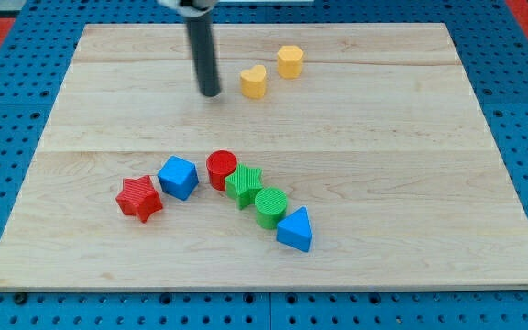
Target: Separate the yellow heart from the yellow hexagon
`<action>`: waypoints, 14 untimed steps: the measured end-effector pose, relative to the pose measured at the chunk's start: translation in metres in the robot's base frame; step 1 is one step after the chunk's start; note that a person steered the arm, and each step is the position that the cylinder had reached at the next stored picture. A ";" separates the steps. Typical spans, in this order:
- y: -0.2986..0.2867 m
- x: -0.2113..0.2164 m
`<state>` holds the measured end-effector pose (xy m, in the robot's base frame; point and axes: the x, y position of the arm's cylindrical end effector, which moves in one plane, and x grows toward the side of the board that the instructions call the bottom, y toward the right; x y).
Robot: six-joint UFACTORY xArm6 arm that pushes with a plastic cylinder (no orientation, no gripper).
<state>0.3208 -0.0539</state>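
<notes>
The yellow heart (254, 82) lies near the view's top centre on the wooden board (411, 183). The yellow hexagon (290, 61) sits just to its upper right, a small gap apart. My tip (210, 93) is at the end of the dark rod, on the board to the left of the heart, a short gap away and not touching it.
A cluster lies lower down: a red star (139, 199), a blue cube (179, 177), a red cylinder (221, 170), a green star (244, 184), a green cylinder (270, 206) and a blue triangle (294, 229). A blue pegboard (26, 92) surrounds the board.
</notes>
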 end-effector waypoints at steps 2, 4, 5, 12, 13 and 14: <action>0.029 -0.060; 0.075 -0.024; 0.082 0.002; -0.007 0.056; -0.015 0.056; -0.014 0.056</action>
<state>0.3771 -0.0677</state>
